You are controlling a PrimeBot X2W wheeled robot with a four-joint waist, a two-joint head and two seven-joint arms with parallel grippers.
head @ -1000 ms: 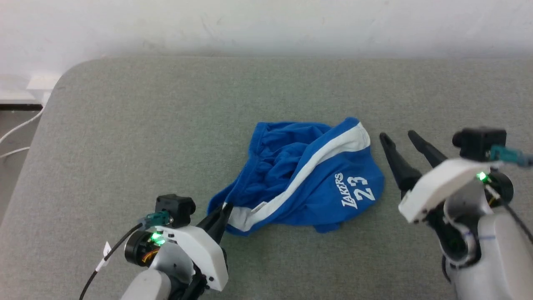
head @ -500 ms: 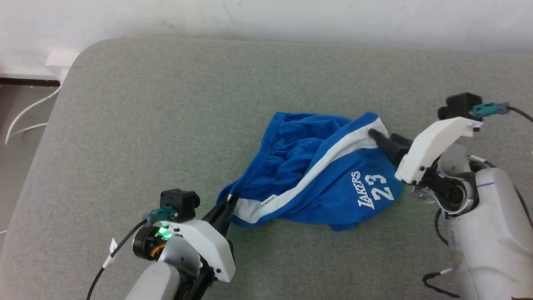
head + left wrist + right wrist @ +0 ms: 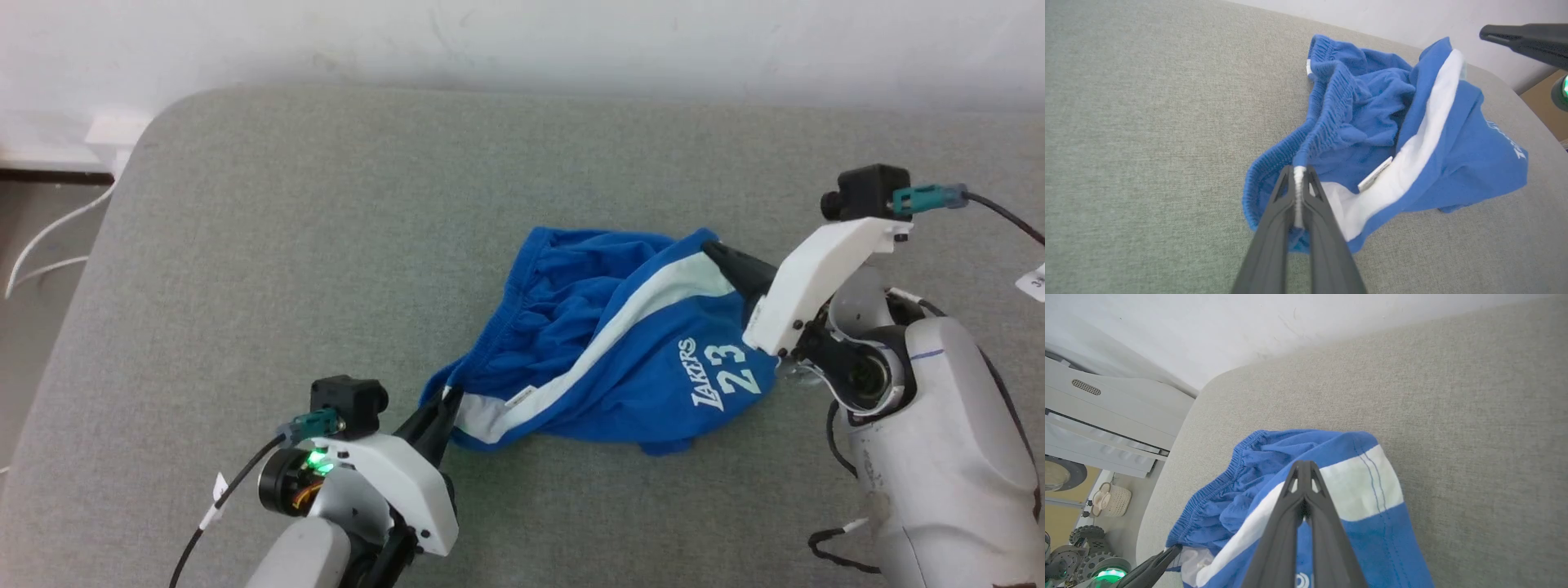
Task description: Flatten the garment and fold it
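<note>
**Me:** Grey cloth-covered bench (image 3: 310, 245) set against a pale wall. The garment (image 3: 604, 351), blue shorts with a white side stripe, lies bunched at mid-frame in the head view. Its waistband is gathered toward the left and the "23" sits at lower right.

**Reader:** Where do your hands stand?

**Me:** My left hand (image 3: 445, 404) is at the heap's lower-left end, fingers pressed together on the white tip of the waistband. The left wrist view shows cloth pinched between them. My right hand (image 3: 717, 251) is at the upper-right end, fingers drawn together over the stripe by the leg hem. Whether cloth is caught between them I cannot tell.

**Reader:** Which relation governs the coming move?

**Me:** The stripe. It runs on a diagonal from lower left to upper right, with one hand at each end, so the long axis lies between my hands. I judge that drawing them apart along that line would stretch the side flat, while a pull across it would only twist the heap. The crumpled waistband side, upper left of the stripe, is nearer my left hand.
</note>
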